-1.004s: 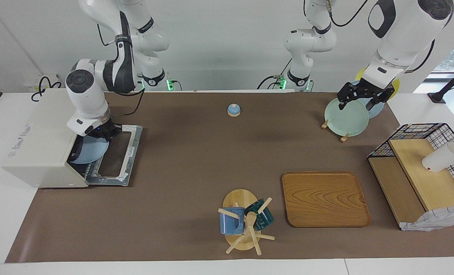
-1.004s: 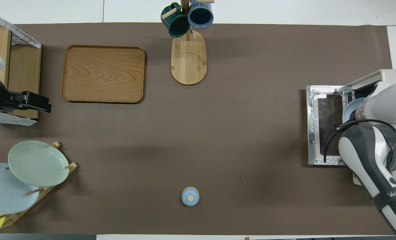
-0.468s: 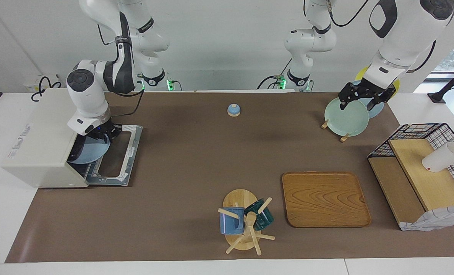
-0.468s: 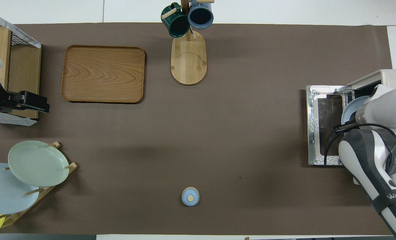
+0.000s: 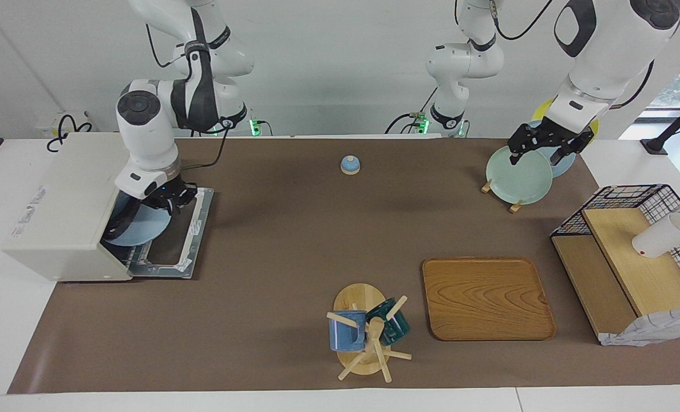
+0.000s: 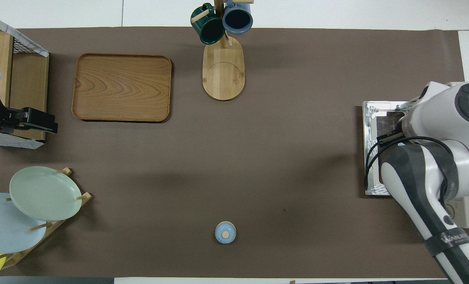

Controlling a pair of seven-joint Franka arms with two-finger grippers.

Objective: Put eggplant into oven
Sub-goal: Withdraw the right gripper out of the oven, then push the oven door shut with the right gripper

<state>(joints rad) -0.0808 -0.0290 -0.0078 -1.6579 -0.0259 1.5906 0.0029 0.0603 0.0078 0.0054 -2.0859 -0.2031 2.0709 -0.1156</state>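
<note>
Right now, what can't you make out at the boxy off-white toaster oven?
- Dark purple eggplant: hidden in the overhead view.
- Off-white toaster oven interior, facing view: the housing hides all but a pale blue plate with the eggplant on it at its mouth.
- Right gripper, overhead view: its own arm covers it.

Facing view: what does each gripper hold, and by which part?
Left gripper, open over the green plate: nothing. Right gripper, at the rim of the blue plate in the oven: cannot be told.
</note>
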